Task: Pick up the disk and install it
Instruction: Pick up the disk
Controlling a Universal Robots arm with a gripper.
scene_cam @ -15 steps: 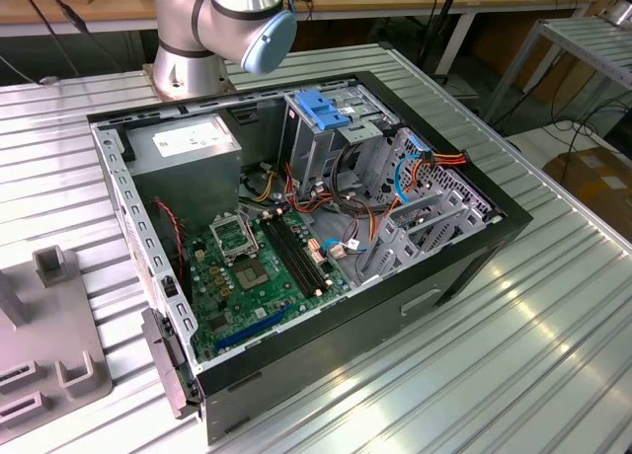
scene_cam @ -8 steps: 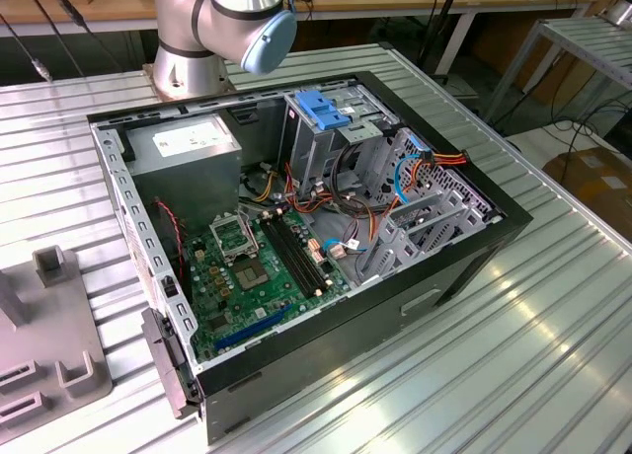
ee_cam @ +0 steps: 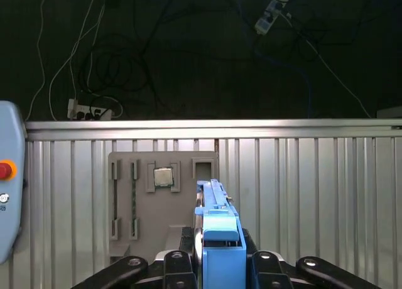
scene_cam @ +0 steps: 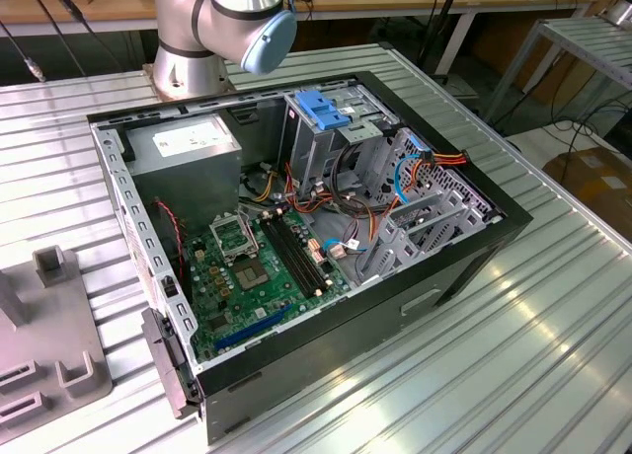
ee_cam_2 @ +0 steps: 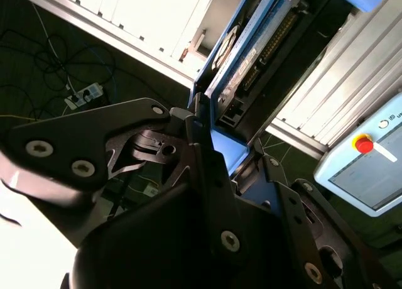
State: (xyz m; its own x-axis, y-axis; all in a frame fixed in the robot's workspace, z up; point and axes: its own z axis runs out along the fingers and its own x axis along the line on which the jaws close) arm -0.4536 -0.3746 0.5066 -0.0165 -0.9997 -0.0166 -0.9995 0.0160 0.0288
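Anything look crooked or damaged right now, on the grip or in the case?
Nothing stands out. The disk sits straight between the fingers, and the open computer case lies flat on the table.

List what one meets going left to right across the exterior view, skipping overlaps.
From the exterior view's left: grey fixture → power supply → blue latch → cardboard box.
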